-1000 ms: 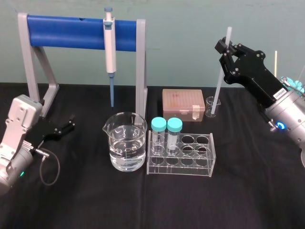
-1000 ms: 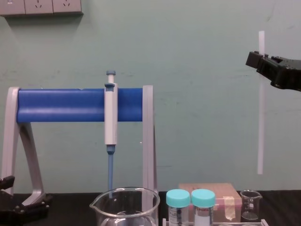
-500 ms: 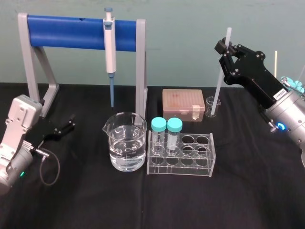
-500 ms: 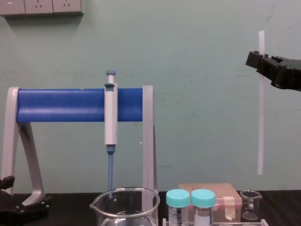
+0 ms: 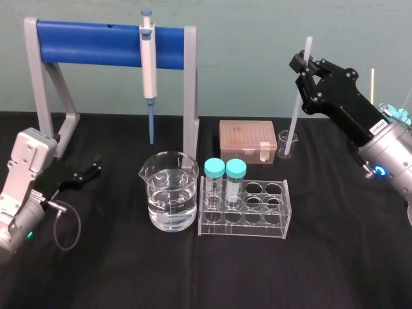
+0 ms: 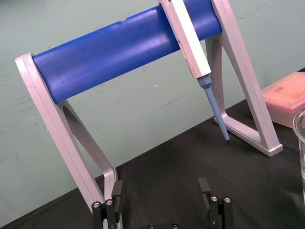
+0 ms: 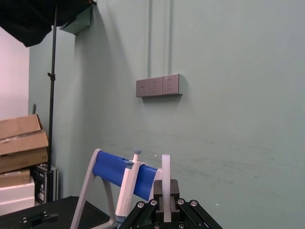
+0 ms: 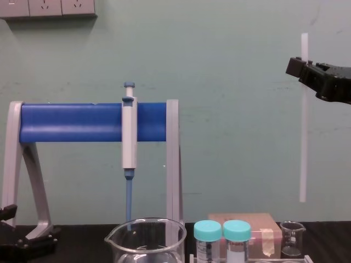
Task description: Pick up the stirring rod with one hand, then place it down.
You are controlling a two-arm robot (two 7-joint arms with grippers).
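Note:
The stirring rod (image 5: 295, 111) is a thin translucent white stick that hangs nearly upright in the air at the back right. My right gripper (image 5: 304, 67) is shut on it close to its upper end. In the chest view the stirring rod (image 8: 303, 142) ends a little above a small glass beaker (image 8: 292, 245), with the right gripper (image 8: 303, 67) high at the right edge. From the right wrist, the stirring rod (image 7: 166, 179) stands straight up between the shut fingers. My left gripper (image 6: 160, 200) rests low on the table at the left, open and holding nothing.
A blue and grey stand (image 5: 103, 44) at the back carries a pipette (image 5: 149, 64). In front stand a large beaker of water (image 5: 170, 199) and a clear tube rack (image 5: 257, 209) with two teal-capped tubes. A pink box (image 5: 247, 140) sits beside the small beaker (image 5: 284, 143).

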